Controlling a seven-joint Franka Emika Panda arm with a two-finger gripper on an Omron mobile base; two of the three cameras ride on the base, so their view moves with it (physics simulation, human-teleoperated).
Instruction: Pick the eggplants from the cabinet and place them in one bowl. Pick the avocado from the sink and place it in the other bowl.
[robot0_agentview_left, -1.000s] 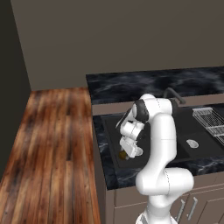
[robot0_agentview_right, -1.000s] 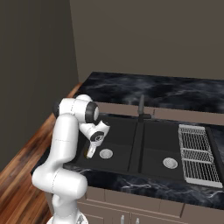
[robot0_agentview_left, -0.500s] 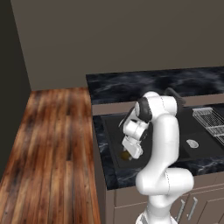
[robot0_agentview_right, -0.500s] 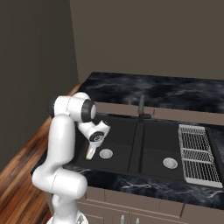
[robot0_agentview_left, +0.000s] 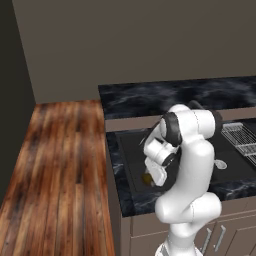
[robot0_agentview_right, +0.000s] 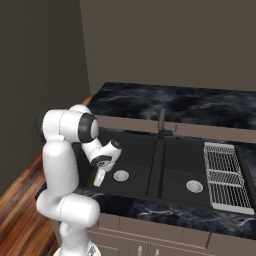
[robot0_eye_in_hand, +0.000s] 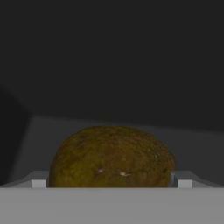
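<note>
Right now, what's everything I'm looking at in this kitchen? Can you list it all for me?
avocado: one, brownish-green, on the floor of the sink's left basin, between the gripper's open fingers
sink: one, black, two basins, set into the counter
drains: two, silver, one in each basin
faucet: one, dark, behind the divider between the basins
drying rack: one, silver wire, right of the sink
counter: one, black marbled, around the sink
cabinet doors: brown with silver handles, under the counter
floor: brown wood planks, left of the counter
walls: grey-brown, behind
gripper: one, white, open, lowered into the left basin
arm: one, white with dark joints
</note>
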